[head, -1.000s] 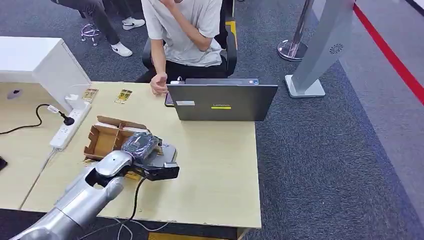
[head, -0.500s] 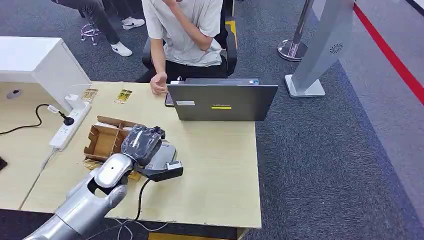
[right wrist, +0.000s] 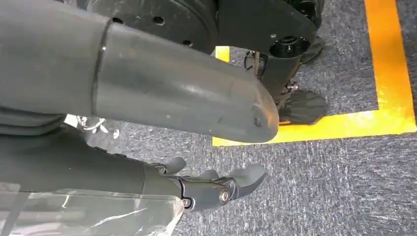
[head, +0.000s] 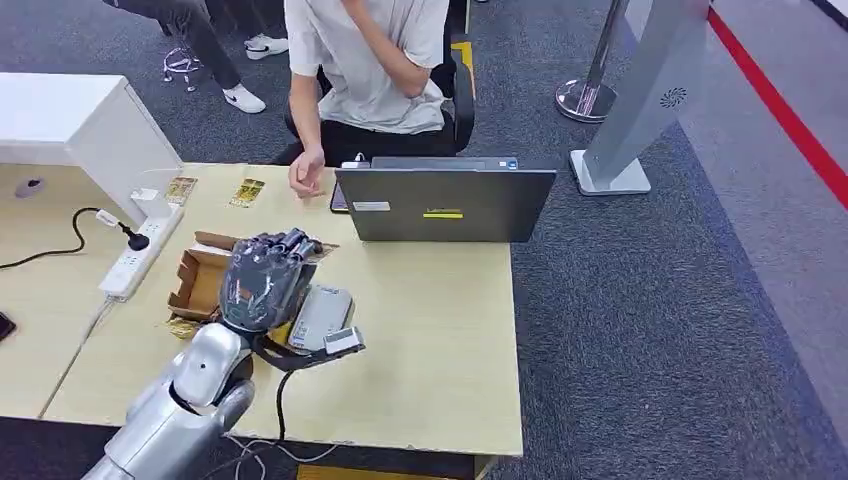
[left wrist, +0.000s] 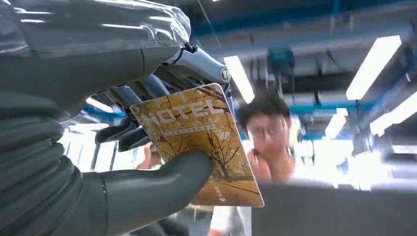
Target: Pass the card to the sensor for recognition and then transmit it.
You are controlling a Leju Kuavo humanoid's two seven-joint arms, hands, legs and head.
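My left hand, wrapped in clear plastic, is raised above the table with its back toward the head camera. It pinches a yellow hotel card between the thumb and the fingers. Just below and right of the hand, the grey card sensor lies on the table. My right hand hangs over the carpet with its fingers apart and nothing in them.
A person sits behind an open laptop, one hand lifted near the table's far edge. An open cardboard box lies left of my hand. A power strip lies further left, and two more cards lie behind the box.
My left hand has lifted off the sensor and turned upward and back, carrying the card. The person's hand has risen from the table.
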